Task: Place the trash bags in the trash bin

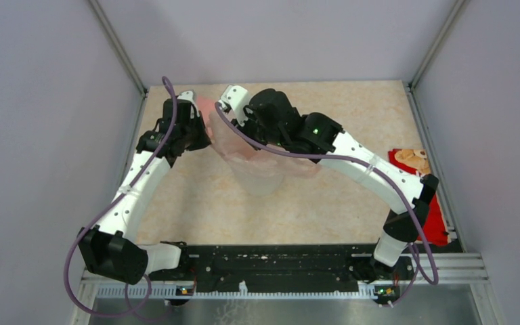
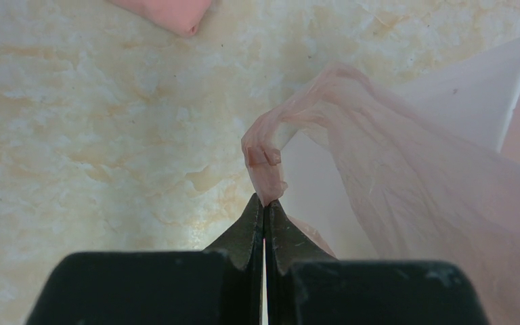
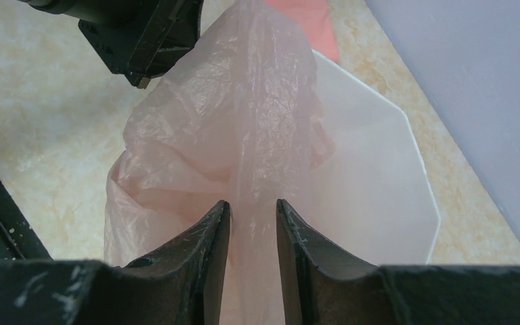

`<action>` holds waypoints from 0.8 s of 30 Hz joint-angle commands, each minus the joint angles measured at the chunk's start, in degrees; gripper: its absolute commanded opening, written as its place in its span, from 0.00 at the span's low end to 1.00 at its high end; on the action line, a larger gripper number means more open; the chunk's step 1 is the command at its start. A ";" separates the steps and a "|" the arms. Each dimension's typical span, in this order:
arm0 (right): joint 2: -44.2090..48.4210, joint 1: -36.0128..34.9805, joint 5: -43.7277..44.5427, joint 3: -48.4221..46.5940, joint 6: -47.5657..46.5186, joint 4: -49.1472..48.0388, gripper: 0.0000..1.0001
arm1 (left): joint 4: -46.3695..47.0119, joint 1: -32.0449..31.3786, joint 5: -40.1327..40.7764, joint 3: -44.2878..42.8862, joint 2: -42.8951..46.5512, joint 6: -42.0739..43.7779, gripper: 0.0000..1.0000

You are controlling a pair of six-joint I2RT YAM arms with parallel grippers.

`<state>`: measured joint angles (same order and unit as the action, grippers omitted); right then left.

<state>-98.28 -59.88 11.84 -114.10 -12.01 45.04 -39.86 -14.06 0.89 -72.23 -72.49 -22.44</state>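
The pale pink trash bag [image 3: 230, 122] hangs crinkled over the white faceted trash bin [image 3: 420, 169], partly draped inside it. My left gripper [image 2: 265, 203] is shut on a twisted corner of the bag [image 2: 271, 156], holding it up beside the bin's rim [image 2: 514, 101]. My right gripper [image 3: 252, 206] is over the bin, its jaws a finger's width apart with a fold of the bag's film between them; the film does not look pinched. From above, the bag [image 1: 233, 145] and the bin [image 1: 264, 179] sit between the two wrists.
A folded salmon-pink cloth [image 2: 169, 13] lies on the table behind the bin, near the back wall. A flat red packet [image 1: 413, 162] lies at the right edge by the right arm. The enclosure's walls stand close on both sides.
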 commanded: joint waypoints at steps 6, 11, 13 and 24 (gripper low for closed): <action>2.92 0.16 1.62 0.43 -0.53 -2.80 0.44 | 2.62 0.18 -0.61 -2.58 -0.02 0.38 0.00; 2.38 0.33 4.75 2.04 -1.07 -3.51 0.37 | 2.50 0.18 -0.59 -2.95 -0.35 0.46 0.00; 1.43 0.95 5.50 1.26 -0.98 -3.47 0.21 | 2.43 0.18 -0.54 -3.22 -0.52 0.46 0.00; -4.20 10.70 0.90 -5.27 4.98 -10.91 0.00 | 5.85 0.18 -0.21 -3.89 -3.22 -0.36 0.00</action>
<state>-100.09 -52.45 14.20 -115.55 -9.98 40.18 -38.44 -14.04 0.91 -74.04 -74.22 -22.52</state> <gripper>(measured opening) 0.005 0.007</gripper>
